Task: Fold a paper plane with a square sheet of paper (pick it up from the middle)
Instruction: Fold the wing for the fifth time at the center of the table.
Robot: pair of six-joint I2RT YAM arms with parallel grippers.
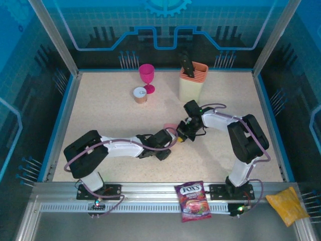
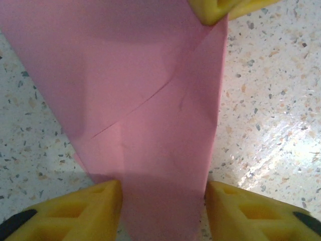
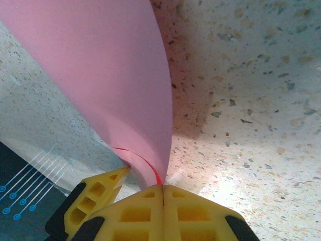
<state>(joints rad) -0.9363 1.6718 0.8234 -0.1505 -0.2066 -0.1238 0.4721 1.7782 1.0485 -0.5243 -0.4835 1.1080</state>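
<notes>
**A:** Salmon-pink sheet of paper (image 1: 171, 127) near the middle of the top view, just a sliver of it showing!

**B:** Up close on the left wrist view the sheet of paper (image 2: 145, 110) is thin and matte. It's wide at 12 o'clock and tapers toward 6, with a diagonal crease (image 2: 150, 98) running from 8 o'clock up to 1.

**A:** Lying flat?

**B:** No. On the right wrist view it bows in a smooth curve from 11 o'clock down to 6, where the right gripper (image 3: 163, 185) pinches its narrow end tight.

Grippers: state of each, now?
Left gripper: jaws open, astride the pink paper.
Right gripper: jaws shut on the pink paper.
</notes>
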